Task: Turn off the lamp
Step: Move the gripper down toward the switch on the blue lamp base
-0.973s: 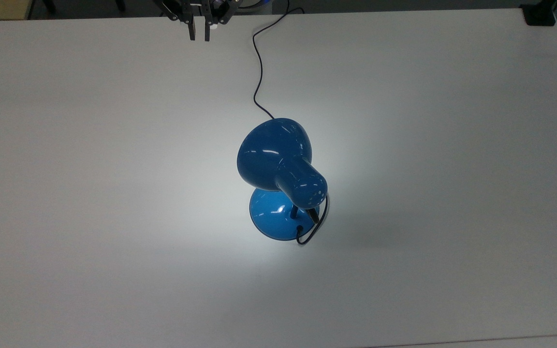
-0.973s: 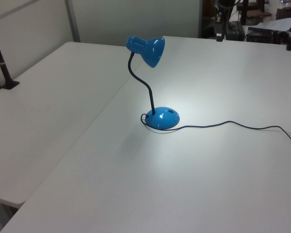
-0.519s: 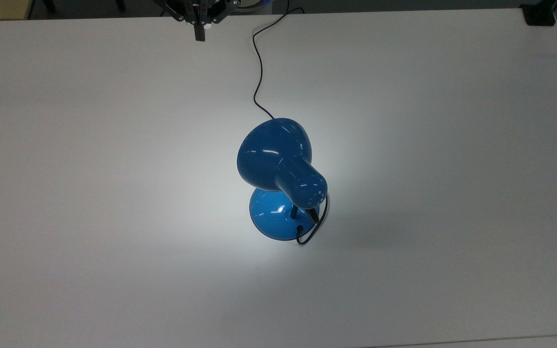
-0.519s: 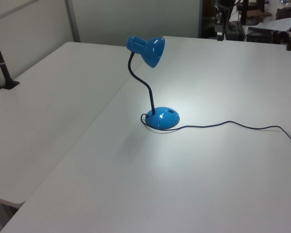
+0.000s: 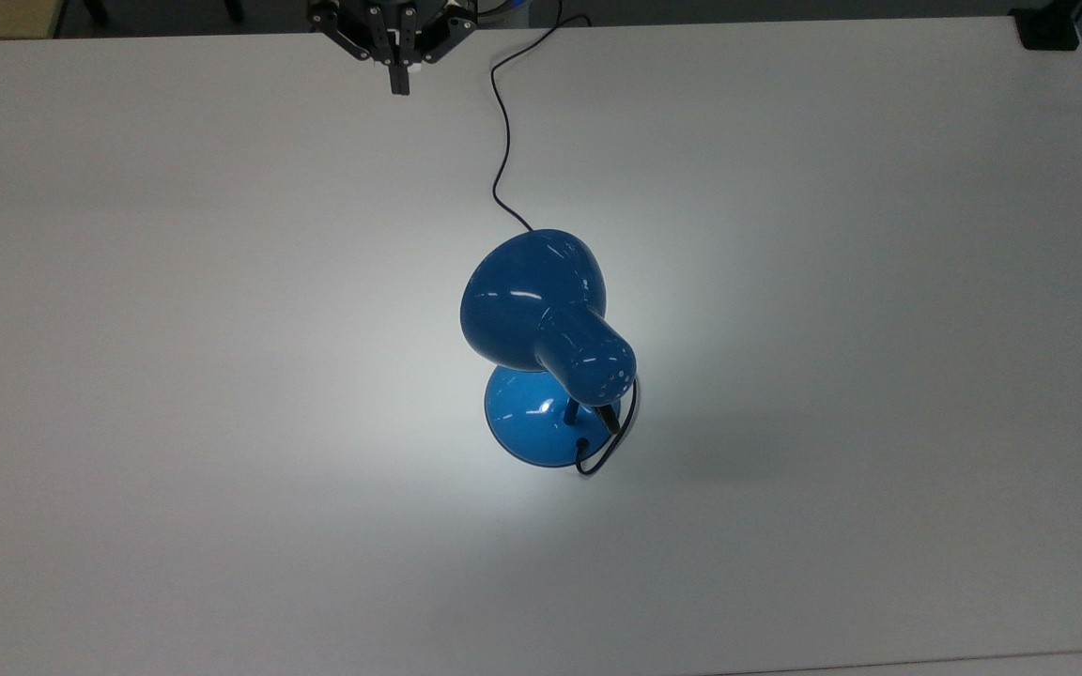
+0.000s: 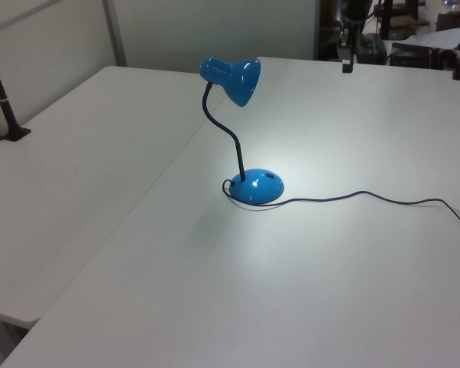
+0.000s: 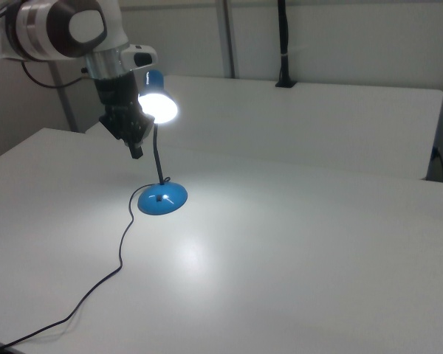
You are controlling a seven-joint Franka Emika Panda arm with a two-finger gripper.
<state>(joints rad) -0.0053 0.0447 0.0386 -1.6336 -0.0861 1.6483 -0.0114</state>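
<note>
The lamp [image 5: 532, 296] stands mid-table, glossy blue, its bell shade bent over the round blue base [image 5: 530, 429]. It is lit and throws a bright pool on the white table [image 5: 222, 376]. The left view shows the lamp's shade [image 6: 234, 77] on a curved black neck, and the right view shows its glowing mouth [image 7: 159, 108]. A thin black cord [image 5: 503, 122] runs from the base to the table's far edge. My gripper [image 5: 399, 83] hangs at that far edge with its fingers shut on nothing, well apart from the lamp. I also see the gripper [image 6: 347, 64] in the left view and the gripper [image 7: 136, 151] in the right view.
A black clamp [image 5: 1048, 28] sits at the top view's top right corner. A black post [image 6: 4, 100] stands at the left view's left, and another post [image 7: 283, 44] rises behind the far table in the right view. The cord [image 7: 122, 251] trails across the near table.
The fingers, apart a second ago, have come together. The gripper has shifted slightly right and a little further over the table in the top view. The lamp has not moved and stays lit.
</note>
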